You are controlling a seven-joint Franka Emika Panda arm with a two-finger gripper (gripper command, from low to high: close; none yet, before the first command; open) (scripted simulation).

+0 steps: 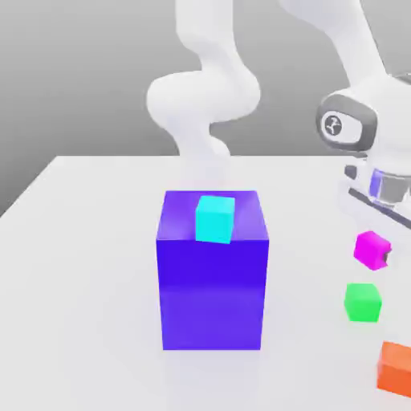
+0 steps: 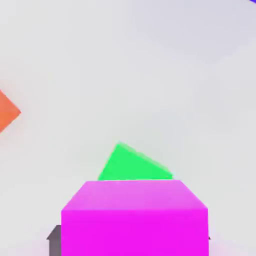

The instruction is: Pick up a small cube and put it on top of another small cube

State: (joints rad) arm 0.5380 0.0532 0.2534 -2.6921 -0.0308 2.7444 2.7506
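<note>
My gripper (image 1: 377, 250) is shut on the small cube (image 1: 369, 247), a plain magenta-pink one, at the exterior view's right. A dark fingertip (image 1: 388, 257) shows at the cube's side. Just below it in that view sits another small cube (image 1: 363, 302), bright green, on the white table, with a gap between the two. In the hand view the magenta cube (image 2: 134, 217) sits between the grey fingers (image 2: 54, 239). It covers part of the green cube (image 2: 132, 165) beyond it.
A big blue-violet block (image 1: 211, 273) stands mid-table with a cyan cube (image 1: 215, 219) on top. An orange cube (image 1: 395, 367) lies at the exterior view's lower right, close to the green one; the orange cube (image 2: 7, 111) also shows from the hand. The white table (image 1: 88, 265) spreads around them.
</note>
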